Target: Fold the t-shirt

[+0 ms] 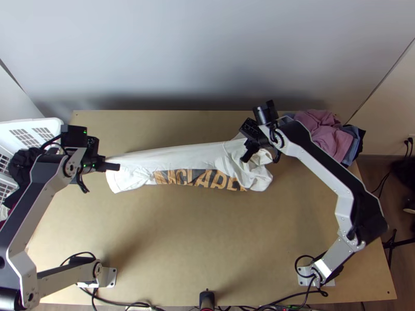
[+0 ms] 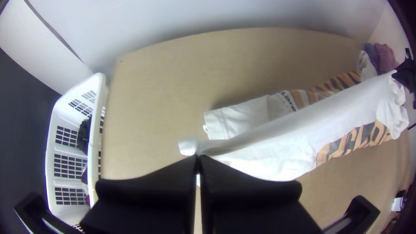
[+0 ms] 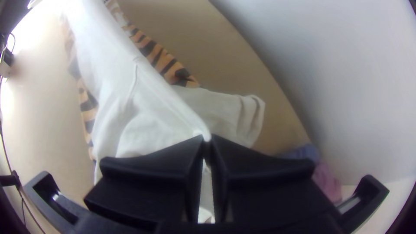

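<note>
In the top view my left gripper [image 1: 112,166] is at the left end of the white t-shirt [image 1: 192,155], and my right gripper [image 1: 249,154] is at its right end. The shirt is stretched between them in a long band, its orange and black print along the near side. In the left wrist view my left gripper [image 2: 198,158] is shut on a corner of the shirt [image 2: 277,147]. My right gripper [image 3: 207,139], in the right wrist view, is shut on the upper edge of the shirt [image 3: 151,104]; more cloth lies beneath, partly hidden.
A pile of pink and blue clothes [image 1: 324,129] lies at the table's far right corner. A white basket with dark cloth stands beyond the left edge. Bare wood [image 1: 207,238] extends on the near side of the shirt.
</note>
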You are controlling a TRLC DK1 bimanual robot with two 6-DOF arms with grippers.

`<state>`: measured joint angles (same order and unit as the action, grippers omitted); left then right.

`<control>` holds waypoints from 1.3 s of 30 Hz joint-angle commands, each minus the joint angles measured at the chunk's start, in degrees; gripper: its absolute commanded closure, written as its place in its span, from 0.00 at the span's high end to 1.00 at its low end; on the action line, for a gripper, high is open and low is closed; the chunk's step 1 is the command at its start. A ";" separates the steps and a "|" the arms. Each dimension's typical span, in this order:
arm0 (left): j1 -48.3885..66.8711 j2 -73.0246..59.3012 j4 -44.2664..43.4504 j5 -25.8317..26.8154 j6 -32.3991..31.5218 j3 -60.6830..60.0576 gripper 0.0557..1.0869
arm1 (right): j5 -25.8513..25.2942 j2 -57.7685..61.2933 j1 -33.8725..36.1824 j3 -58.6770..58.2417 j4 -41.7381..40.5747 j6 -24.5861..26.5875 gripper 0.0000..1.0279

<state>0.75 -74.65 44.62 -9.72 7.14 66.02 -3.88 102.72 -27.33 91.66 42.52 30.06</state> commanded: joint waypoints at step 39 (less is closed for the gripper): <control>-0.49 -26.33 -13.68 -0.57 1.65 5.88 0.03 | 0.01 26.22 2.20 19.70 -0.42 -1.76 0.03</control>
<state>-0.54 -97.30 31.09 -10.35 8.27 71.26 -3.84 127.26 -25.41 111.70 41.65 28.58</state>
